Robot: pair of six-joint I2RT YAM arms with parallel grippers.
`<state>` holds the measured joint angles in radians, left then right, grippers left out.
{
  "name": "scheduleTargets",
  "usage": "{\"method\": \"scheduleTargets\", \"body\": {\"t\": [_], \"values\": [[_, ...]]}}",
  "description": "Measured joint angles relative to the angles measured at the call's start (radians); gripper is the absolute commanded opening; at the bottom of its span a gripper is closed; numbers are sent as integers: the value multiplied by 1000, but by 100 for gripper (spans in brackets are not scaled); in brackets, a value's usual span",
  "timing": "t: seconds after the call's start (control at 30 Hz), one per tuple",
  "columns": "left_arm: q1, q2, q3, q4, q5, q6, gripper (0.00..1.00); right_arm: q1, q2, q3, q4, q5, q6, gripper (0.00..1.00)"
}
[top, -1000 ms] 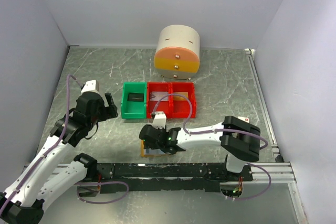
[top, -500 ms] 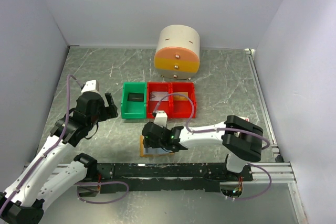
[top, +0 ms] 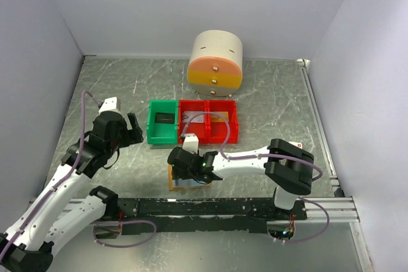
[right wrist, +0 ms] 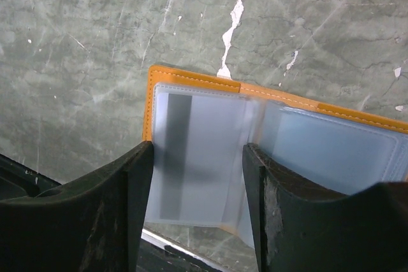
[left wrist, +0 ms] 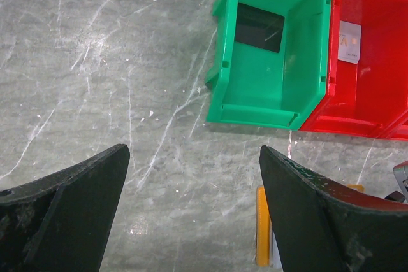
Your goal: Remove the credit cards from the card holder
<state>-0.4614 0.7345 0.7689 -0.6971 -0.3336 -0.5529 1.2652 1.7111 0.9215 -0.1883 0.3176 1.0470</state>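
The job is not done; the card holder [right wrist: 280,138] lies open on the desk [left wrist: 95,62], a grey card [right wrist: 175,157] inside its left pocket; the right hand [right wrist: 197,154] hangs over that pocket, fingers apart, holding nothing; the left hand [left wrist: 194,157] is wide open; the green bin [left wrist: 255,109] holds a dark card [left wrist: 258,28]; the red bin [left wrist: 370,122] holds a white card [left wrist: 349,41].

Orange folding card holder [right wrist: 197,132] lies before green plastic bin [top: 161,137] and red plastic bins [top: 213,137]. Round beige drawer cabinet [top: 215,62] stands behind.

2 white arms [top: 51,202], black joints [top: 290,173], purple cables [top: 83,141], black fingers [left wrist: 70,214]
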Motion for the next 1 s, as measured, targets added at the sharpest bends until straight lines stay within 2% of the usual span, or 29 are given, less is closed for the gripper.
{"method": "scheduleTargets", "body": {"t": [0.3, 0.4, 0.6, 0.83, 1.0], "values": [[0, 0, 0, 0, 0, 0, 95, 3, 38, 66, -80, 9, -2, 60], [0, 0, 0, 0, 0, 0, 95, 5, 50, 85, -105, 12, -3, 55], [0, 0, 0, 0, 0, 1, 95, 5, 51, 88, -110, 11, -13, 54], [0, -3, 0, 0, 35, 1, 94, -17, -33, -58, 74, -43, -10, 54], [1, -25, -43, 60, 216, -60, 83, -54, -78, -148, 194, -108, 14, 54]]}}
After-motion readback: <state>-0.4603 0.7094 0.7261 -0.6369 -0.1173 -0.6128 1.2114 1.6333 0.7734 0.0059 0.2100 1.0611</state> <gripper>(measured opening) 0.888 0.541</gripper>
